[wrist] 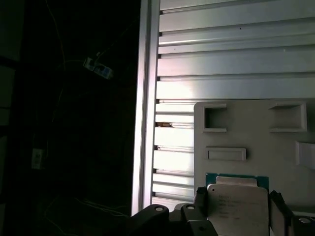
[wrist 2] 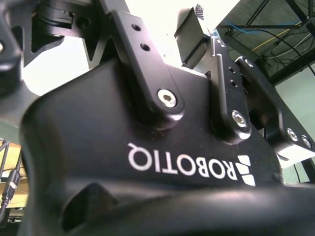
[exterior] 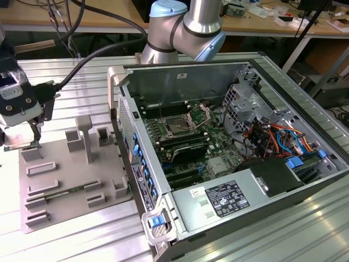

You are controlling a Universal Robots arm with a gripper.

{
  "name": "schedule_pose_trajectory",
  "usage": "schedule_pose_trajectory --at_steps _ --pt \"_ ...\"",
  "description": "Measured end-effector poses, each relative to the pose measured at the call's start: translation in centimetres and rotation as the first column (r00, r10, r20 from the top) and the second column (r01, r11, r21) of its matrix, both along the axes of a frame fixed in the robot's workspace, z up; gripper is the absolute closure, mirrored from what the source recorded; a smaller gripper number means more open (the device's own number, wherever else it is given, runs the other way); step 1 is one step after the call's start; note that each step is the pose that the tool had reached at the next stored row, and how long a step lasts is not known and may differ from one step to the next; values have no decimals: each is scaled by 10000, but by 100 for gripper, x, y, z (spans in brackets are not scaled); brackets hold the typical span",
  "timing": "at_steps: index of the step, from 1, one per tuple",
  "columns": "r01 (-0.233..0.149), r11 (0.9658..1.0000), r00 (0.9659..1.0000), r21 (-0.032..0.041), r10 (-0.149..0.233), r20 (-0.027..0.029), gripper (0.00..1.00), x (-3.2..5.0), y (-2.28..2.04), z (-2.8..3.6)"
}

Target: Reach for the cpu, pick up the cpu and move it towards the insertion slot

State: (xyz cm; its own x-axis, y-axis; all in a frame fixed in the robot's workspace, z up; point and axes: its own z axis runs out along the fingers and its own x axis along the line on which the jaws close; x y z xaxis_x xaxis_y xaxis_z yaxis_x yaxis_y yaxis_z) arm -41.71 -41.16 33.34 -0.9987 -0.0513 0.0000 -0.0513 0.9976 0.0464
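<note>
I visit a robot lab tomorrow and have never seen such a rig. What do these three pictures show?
The exterior view, from a camera off the arm, shows a robot arm with its gripper held at that view's left above a grey moulded tray on a slatted metal table. Beside it lies an open computer; its square insertion slot sits on the green board. Two cameras ride near the wrist. The first wrist view looks down at the cpu, gripped by its edges above the tray. The second wrist view looks along the gripper's black body.
</note>
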Motion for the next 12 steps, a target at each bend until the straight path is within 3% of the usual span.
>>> schedule_pose_trajectory --at_steps 1,5,7,12 --pt "0 10000 10000 28 0 -1 45 0 0 25" --pt "0 10000 10000 38 0 0 45 0 0 28" --pt "0 10000 10000 81 0 -1 45 0 0 42" --pt "0 10000 10000 90 0 -1 45 0 0 52"
